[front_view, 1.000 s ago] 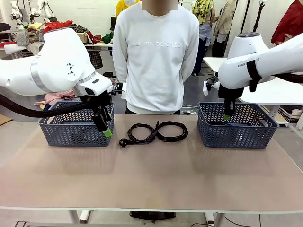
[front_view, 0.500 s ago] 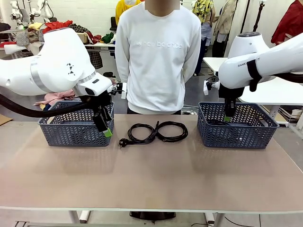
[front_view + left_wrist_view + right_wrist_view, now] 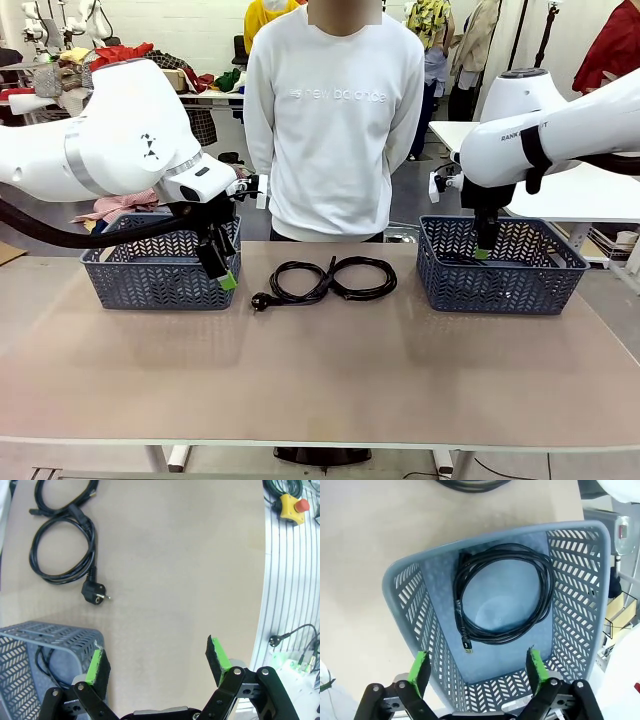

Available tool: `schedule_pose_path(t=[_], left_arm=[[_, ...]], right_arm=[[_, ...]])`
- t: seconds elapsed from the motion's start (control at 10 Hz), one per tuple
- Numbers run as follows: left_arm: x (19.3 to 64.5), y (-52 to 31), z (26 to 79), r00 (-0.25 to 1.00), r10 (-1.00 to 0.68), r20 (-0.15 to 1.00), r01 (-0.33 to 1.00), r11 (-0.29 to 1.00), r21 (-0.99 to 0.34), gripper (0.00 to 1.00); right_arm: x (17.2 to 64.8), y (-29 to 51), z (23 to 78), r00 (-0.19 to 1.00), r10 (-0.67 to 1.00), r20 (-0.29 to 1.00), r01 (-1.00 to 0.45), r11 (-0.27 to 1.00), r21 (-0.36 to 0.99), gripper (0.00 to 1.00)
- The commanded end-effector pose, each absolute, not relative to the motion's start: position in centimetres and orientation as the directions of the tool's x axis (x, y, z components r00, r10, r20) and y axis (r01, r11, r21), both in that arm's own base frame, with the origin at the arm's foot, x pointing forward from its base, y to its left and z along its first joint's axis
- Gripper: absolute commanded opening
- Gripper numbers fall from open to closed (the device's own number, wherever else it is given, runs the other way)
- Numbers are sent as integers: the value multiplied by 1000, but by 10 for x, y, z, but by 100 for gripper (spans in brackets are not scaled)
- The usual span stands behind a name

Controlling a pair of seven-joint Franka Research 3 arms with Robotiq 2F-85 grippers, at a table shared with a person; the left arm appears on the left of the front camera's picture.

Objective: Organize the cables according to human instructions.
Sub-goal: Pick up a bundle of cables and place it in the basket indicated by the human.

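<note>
The right tool (image 3: pixel 481 248) is held wide open and empty over the right basket (image 3: pixel 572 610), where one cable (image 3: pixel 506 550) lies coiled flat, apparently sorted. The left tool (image 3: pixel 157 656), likewise open and empty, is poised beside the left basket (image 3: pixel 150 280). This is probably so the two cables (image 3: pixel 330 280) on the counter (image 3: pixel 330 400), between the baskets and before the human (image 3: pixel 335 130), can be reached on instruction.

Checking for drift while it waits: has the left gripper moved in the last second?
No. The left gripper hangs at the same spot against the left basket's front right corner.
</note>
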State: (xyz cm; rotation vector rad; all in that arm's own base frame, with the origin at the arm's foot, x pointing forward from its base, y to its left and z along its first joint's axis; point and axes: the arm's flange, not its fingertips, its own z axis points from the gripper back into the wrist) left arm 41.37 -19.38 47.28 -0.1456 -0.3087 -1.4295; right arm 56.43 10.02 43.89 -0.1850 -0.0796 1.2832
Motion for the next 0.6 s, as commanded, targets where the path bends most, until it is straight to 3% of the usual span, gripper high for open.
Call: schedule_pose_path(t=[0.0,0.1,0.2,0.5], left_arm=[[413,-193,473,114,-947,300,986,144,83,100],[413,-193,473,114,-947,300,986,144,83,100],[413,-193,473,114,-947,300,986,144,83,100],[413,-193,473,114,-947,300,986,144,83,100]], right_arm=[[566,97,444,316,948,-36,-937,306,-169,100],[566,93,445,351,936,-23,-925,343,-166,100],[564,99,439,289,956,-44,-944,277,-179,100],[564,99,439,289,956,-44,-944,277,-179,100]])
